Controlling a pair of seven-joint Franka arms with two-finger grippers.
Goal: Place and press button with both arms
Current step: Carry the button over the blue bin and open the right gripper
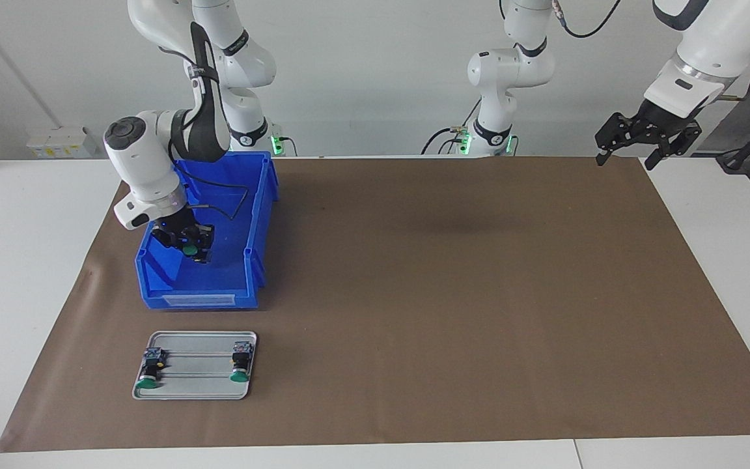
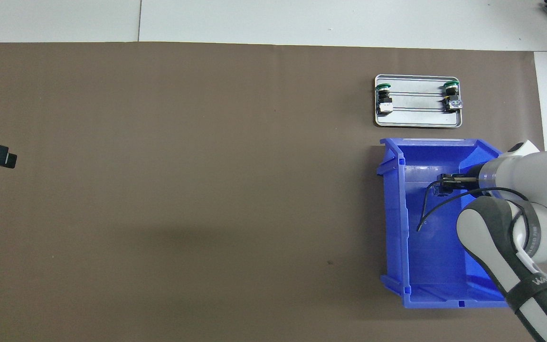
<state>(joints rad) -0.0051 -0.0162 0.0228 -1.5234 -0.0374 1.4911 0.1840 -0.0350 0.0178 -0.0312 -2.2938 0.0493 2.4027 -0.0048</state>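
With my right gripper (image 1: 187, 246) pinched on the button (image 1: 186, 248) inside the blue bin (image 1: 254, 260), I judge the placing step in hand. Next I'd open my gripper and release it in the bin; two buttons lie in the tray; my left gripper (image 1: 629, 155) waits spread over the mat's corner

A brown mat (image 1: 414, 293) covers most of the white worktop (image 1: 23, 273). On it, toward the right arm's end, sit a blue bin (image 1: 254, 195) and, farther from the robots, a metal tray (image 1: 196, 384).
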